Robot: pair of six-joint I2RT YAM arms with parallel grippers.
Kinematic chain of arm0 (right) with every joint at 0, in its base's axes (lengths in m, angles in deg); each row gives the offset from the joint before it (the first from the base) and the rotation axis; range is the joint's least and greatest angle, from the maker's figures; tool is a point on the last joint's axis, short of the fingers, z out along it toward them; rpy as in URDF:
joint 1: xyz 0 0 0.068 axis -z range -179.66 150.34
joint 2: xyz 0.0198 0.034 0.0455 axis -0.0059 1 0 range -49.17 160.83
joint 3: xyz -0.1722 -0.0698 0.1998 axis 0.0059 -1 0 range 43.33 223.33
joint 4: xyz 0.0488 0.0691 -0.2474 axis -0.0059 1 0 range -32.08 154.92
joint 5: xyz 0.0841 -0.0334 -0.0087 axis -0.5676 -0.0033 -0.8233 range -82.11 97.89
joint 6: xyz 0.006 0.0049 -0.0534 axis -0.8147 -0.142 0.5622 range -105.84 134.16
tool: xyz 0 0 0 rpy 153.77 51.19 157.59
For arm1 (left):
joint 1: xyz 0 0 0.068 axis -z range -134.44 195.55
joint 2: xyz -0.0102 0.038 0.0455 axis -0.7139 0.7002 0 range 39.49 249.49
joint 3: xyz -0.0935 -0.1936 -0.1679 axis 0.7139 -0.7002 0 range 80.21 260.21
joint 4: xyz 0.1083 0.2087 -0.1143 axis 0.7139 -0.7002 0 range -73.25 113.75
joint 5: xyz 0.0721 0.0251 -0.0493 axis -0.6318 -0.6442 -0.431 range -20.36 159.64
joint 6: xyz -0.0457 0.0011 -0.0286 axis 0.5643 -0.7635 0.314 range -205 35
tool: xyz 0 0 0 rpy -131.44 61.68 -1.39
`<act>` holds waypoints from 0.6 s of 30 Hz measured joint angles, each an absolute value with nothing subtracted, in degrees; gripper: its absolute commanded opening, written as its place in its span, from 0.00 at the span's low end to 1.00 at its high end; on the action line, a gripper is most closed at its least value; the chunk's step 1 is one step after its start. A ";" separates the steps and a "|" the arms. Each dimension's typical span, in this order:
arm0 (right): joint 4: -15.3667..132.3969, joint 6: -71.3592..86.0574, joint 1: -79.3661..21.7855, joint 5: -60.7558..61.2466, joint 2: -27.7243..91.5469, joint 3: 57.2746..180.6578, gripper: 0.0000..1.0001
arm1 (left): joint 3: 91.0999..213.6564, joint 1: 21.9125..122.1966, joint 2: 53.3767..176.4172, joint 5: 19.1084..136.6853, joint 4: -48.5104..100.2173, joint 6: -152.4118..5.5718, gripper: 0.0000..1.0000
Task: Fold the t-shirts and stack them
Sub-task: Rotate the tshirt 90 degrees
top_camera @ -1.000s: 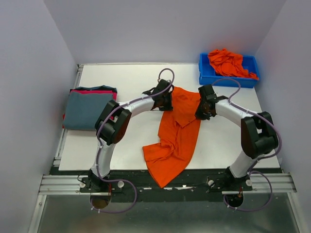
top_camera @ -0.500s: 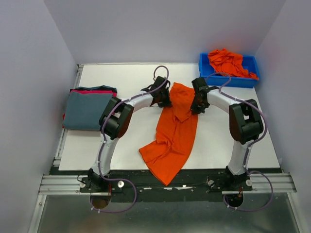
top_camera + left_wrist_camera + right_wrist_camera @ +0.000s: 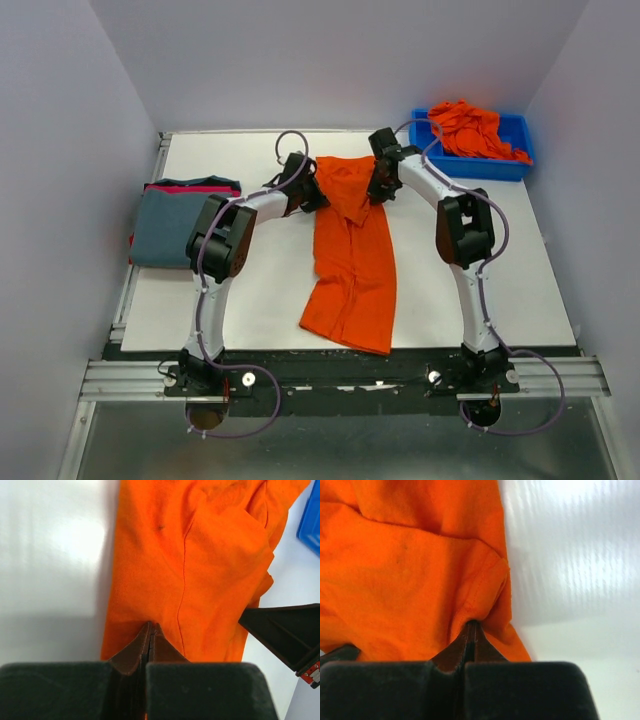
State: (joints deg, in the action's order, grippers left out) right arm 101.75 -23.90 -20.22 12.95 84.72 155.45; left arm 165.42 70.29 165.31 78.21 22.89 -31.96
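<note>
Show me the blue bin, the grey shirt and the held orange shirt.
blue bin (image 3: 468,168): top view, front wall.
grey shirt (image 3: 172,228): top view, its middle.
held orange shirt (image 3: 350,255): top view, its middle.

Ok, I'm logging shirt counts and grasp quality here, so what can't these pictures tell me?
Top view: the grey-blue t-shirt covers its stack; only a red-pink and a dark blue edge show, so no count.
Top view: the orange heap in the blue bin is tangled; number unclear.
Wrist views: the left gripper and right gripper, both shut, hide how much orange t-shirt they pinch.
</note>
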 measured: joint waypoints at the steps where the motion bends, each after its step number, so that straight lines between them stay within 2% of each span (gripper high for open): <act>1: 102.56 -23.77 -20.33 12.97 85.98 157.81 0.01 | 165.64 69.24 165.35 78.15 22.84 -31.96 0.01; 12: 103.83 -22.85 -19.78 11.79 90.75 166.46 0.01 | 179.78 66.26 173.35 77.54 17.25 -32.90 0.02; 18: 103.00 -21.67 -18.17 9.41 91.01 166.86 0.07 | 181.81 66.26 174.18 76.95 15.43 -33.73 0.18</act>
